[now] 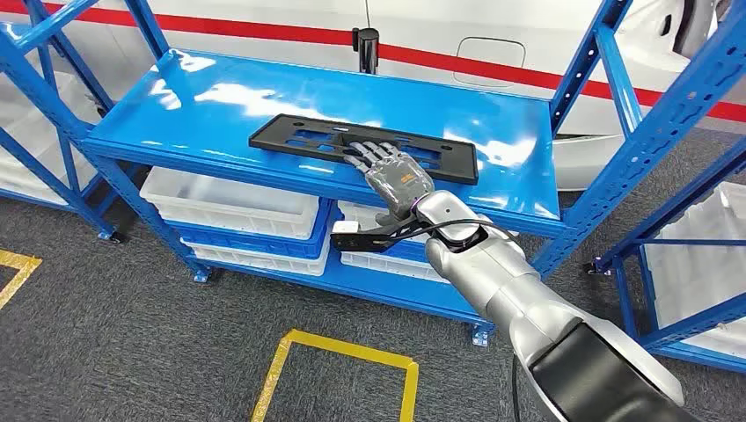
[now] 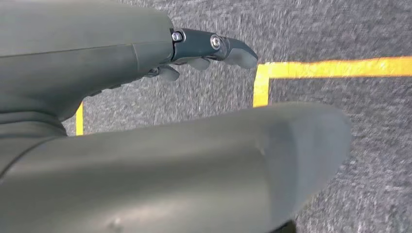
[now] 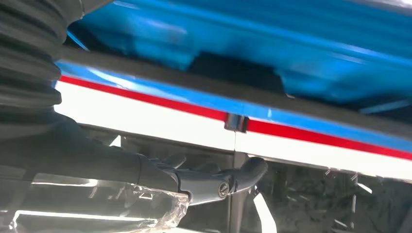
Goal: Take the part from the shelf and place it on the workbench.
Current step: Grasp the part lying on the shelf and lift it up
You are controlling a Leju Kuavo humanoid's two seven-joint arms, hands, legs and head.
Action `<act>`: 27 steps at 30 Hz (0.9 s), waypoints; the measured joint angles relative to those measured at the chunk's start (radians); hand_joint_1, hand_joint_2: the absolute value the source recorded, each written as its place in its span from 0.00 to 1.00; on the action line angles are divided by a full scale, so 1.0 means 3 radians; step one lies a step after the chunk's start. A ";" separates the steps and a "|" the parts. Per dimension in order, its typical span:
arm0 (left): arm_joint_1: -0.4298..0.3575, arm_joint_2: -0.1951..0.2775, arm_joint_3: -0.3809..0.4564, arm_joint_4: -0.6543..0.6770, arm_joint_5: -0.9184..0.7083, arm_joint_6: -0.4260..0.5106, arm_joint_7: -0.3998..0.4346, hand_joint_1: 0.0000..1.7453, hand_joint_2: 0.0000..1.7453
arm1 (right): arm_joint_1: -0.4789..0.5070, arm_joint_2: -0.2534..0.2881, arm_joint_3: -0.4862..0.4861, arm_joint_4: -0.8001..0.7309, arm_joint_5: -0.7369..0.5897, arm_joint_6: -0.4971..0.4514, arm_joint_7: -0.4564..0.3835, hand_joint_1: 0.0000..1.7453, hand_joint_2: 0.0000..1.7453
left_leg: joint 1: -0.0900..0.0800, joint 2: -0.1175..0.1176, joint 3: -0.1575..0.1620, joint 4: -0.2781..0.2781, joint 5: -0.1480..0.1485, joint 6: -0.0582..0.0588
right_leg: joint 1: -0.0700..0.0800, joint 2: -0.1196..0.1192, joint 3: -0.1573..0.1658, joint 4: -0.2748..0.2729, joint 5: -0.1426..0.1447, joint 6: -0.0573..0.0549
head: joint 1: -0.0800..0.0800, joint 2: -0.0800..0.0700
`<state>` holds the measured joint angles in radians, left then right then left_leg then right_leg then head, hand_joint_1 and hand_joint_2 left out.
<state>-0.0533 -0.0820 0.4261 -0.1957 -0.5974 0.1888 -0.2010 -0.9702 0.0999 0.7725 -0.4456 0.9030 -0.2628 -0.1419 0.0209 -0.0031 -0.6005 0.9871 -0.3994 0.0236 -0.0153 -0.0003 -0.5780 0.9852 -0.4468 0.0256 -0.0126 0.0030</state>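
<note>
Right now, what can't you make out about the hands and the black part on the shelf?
- Head view: right hand covers the black part, so any grip is hidden.
- Right wrist view: blurred, the part's edge unclear.
- Left wrist view: left hand mostly hidden by its cover.

Part point(image 1: 362, 147) is laid flat on shelf top point(image 1: 220, 105), twd near edge, right of centre. Right hand point(image 1: 391, 169) is rested on part's near-right portion, arm brought in from near right. Bins point(image 1: 233, 204) are stowed on lower level, under top. 2nd rack point(image 1: 677, 132) is stood at right, another at far left. Floor lines point(image 1: 339, 352) are set near, before shelf. Left hand point(image 2: 214, 48) is hung over floor.
</note>
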 joint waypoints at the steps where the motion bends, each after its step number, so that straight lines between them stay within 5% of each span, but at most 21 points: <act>1: -0.0001 -0.0001 0.0000 0.0000 0.0000 0.0000 0.0000 0.00 0.00 | -0.0001 -0.0001 0.0000 0.0000 0.0000 0.0000 0.0000 0.00 1.00 | -0.0006 -0.0001 0.0004 -0.0005 0.0002 0.0004 | -0.0001 0.0000 -0.0009 0.0020 -0.0010 -0.0002 | 0.0002 0.0000; 4: -0.0003 -0.0003 0.0001 -0.0001 0.0000 -0.0006 0.0000 0.00 0.00 | 0.0004 -0.0015 0.0001 0.0004 0.0000 0.0000 0.0007 0.00 1.00 | -0.0036 -0.0010 0.0016 -0.0016 0.0002 0.0041 | -0.0001 0.0001 -0.0334 0.0612 -0.0217 -0.0040 | 0.0008 0.0000; 5: -0.0004 -0.0006 0.0001 -0.0001 0.0000 -0.0010 0.0001 0.00 0.00 | 0.0007 -0.0020 0.0001 0.0006 0.0000 0.0002 0.0009 0.00 1.00 | -0.0059 -0.0021 0.0019 -0.0011 -0.0009 0.0042 | 0.0007 0.0002 -0.0338 0.0587 -0.0184 -0.0051 | 0.0006 0.0000; 8: -0.0004 -0.0015 0.0002 -0.0001 0.0000 -0.0017 0.0000 0.00 0.00 | 0.0004 -0.0027 0.0001 0.0009 0.0001 0.0006 0.0009 0.00 1.00 | -0.0086 -0.0043 0.0032 0.0001 -0.0055 -0.0022 | 0.0018 0.0005 -0.0052 -0.0047 0.0103 -0.0087 | 0.0003 0.0000; 10: -0.0002 -0.0010 0.0004 -0.0001 0.0000 -0.0017 -0.0002 0.00 0.00 | -0.0002 -0.0023 0.0001 0.0009 0.0002 0.0006 0.0009 0.00 1.00 | -0.0064 -0.0033 -0.0006 0.0093 -0.0120 -0.0069 | -0.0009 0.0008 -0.0029 -0.0063 0.0105 -0.0127 | 0.0000 0.0000; 13: -0.0002 -0.0006 0.0009 -0.0001 0.0000 -0.0018 -0.0009 0.00 0.00 | -0.0004 -0.0016 0.0001 0.0010 0.0003 0.0006 0.0009 0.00 1.00 | -0.0030 -0.0007 -0.0289 0.0677 -0.0391 -0.0138 | -0.0020 0.0009 0.0014 -0.0070 0.0084 -0.0174 | -0.0018 0.0000; 15: 0.0000 -0.0005 0.0023 -0.0001 0.0000 -0.0018 -0.0010 0.00 0.00 | 0.0004 -0.0017 0.0002 0.0015 0.0003 0.0008 0.0009 0.00 1.00 | -0.0011 -0.0003 -0.0479 0.0985 -0.0459 -0.0160 | -0.0014 0.0014 0.0033 -0.0068 0.0065 -0.0178 | -0.0018 0.0000; 17: 0.0002 -0.0004 0.0034 -0.0001 0.0000 -0.0018 -0.0009 0.00 0.00 | 0.0011 -0.0018 0.0003 0.0018 0.0004 0.0010 0.0009 0.00 1.00 | -0.0002 -0.0001 -0.0441 0.0813 -0.0280 -0.0154 | -0.0012 0.0022 0.0071 -0.0067 0.0034 -0.0164 | -0.0019 0.0000; 20: -0.0002 0.0002 0.0042 -0.0001 -0.0001 -0.0018 -0.0010 0.00 0.00 | 0.0005 -0.0020 0.0003 0.0019 0.0004 0.0010 0.0010 0.00 1.00 | -0.0021 0.0004 -0.0125 0.0146 0.0019 -0.0089 | 0.0005 0.0029 0.0136 -0.0070 -0.0023 -0.0122 | -0.0016 0.0000; 24: -0.0009 0.0001 0.0044 -0.0001 -0.0005 -0.0018 -0.0010 0.00 0.00 | -0.0001 -0.0023 0.0002 0.0019 0.0005 0.0010 0.0019 0.00 1.00 | -0.0046 0.0009 -0.0026 0.0005 -0.0004 -0.0017 | 0.0023 0.0024 0.0144 -0.0074 -0.0067 -0.0063 | -0.0014 0.0000; 27: -0.0011 -0.0003 0.0045 -0.0001 -0.0007 -0.0017 -0.0009 0.00 0.00 | -0.0007 -0.0038 0.0001 0.0024 0.0005 0.0018 0.0037 0.00 1.00 | -0.0034 0.0007 0.0047 -0.0047 -0.0010 0.0038 | 0.0025 0.0020 -0.0089 0.0351 -0.0225 -0.0076 | -0.0004 0.0000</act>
<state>-0.0565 -0.0831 0.4397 -0.1961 -0.5996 0.1836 -0.2037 -0.9723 0.0884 0.7729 -0.4383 0.9045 -0.2575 -0.1307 0.0109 -0.0009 -0.5864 0.9730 -0.4024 0.0351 -0.0078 0.0056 -0.6047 1.0905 -0.5142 0.0027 -0.0137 0.0031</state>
